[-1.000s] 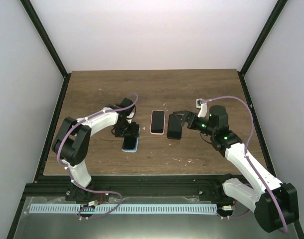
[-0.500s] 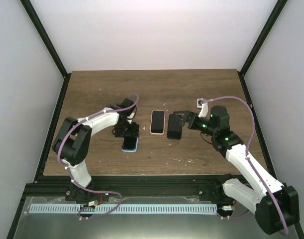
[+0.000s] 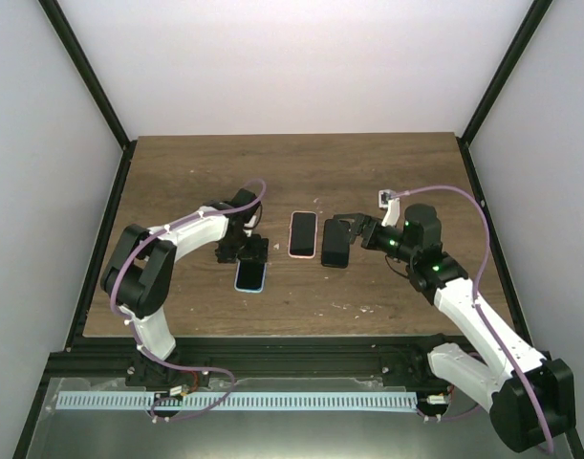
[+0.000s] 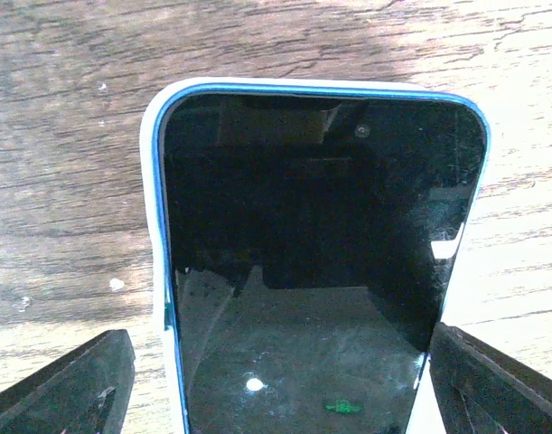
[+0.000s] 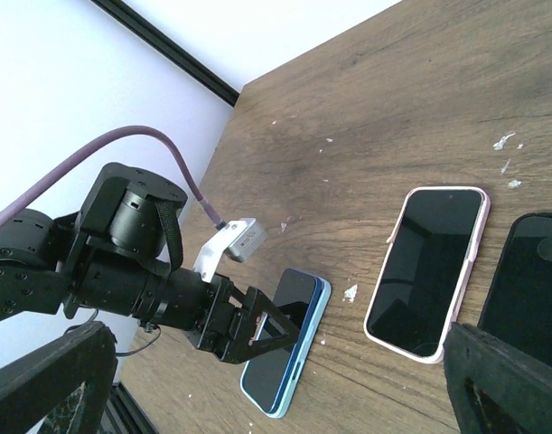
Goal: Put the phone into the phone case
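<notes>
A dark blue phone (image 4: pixel 312 262) lies screen up in a light blue case (image 4: pixel 150 235) on the wooden table, its right edge sitting a little high. My left gripper (image 4: pixel 285 389) is open and straddles its middle, with both fingers (image 4: pixel 68 389) low beside it. In the top view the phone (image 3: pixel 251 277) lies just in front of the left gripper (image 3: pixel 249 254). My right gripper (image 3: pixel 341 228) is open and empty above a black phone (image 3: pixel 335 244). From the right wrist I see the blue phone (image 5: pixel 285 353) and the left gripper (image 5: pixel 257 325) over it.
A phone in a pink case (image 3: pixel 303 234) lies mid-table, between the blue phone and the black phone; it also shows in the right wrist view (image 5: pixel 429 271), next to the black phone (image 5: pixel 528 280). Black frame posts and white walls ring the table (image 3: pixel 292 172).
The left gripper has drawn back slightly from the blue phone, so more of the phone shows. The right arm has barely shifted.
</notes>
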You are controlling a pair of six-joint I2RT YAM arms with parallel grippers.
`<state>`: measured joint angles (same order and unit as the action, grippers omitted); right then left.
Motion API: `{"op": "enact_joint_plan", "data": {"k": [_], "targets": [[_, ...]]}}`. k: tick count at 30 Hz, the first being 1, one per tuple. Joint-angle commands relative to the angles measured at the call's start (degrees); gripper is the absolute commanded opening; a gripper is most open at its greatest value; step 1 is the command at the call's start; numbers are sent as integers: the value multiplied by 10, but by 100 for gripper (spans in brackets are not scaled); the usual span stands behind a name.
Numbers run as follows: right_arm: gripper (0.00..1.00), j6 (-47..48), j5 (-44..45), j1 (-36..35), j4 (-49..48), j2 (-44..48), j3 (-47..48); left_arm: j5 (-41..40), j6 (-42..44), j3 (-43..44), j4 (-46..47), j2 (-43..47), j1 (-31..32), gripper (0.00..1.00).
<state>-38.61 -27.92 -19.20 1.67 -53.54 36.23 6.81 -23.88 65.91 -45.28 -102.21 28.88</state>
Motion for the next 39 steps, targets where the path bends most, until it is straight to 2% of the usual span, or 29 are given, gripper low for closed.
{"op": "enact_joint_plan", "data": {"k": [1,5,10,12,15,19,21,26,31,39], "targets": [[100,-12,-2,5,-9,10,-11,-24,-8,11,-6,18,0,90],[100,-37,1,5,0,-11,-13,-35,-8,7,-3,40,-3,87],[100,-51,-38,4,-13,-46,-15,47,-3,-31,56,63,-36,79],[95,-60,-52,3,-26,-57,-24,93,-3,-57,88,68,-60,75],[82,-70,-61,-7,-47,-69,-36,141,-6,-88,125,70,-85,74],[58,-80,-58,-37,-67,-98,-40,143,4,-96,137,62,-88,75],[51,-86,-51,-60,-80,-119,-36,146,10,-99,145,55,-89,75],[44,-89,-36,-117,-97,-184,-4,156,13,-117,166,47,-89,70],[41,-83,-29,-149,-108,-247,26,160,10,-131,161,51,-89,63],[34,-75,-27,-171,-116,-324,59,244,-26,-160,211,71,-62,57]]}}
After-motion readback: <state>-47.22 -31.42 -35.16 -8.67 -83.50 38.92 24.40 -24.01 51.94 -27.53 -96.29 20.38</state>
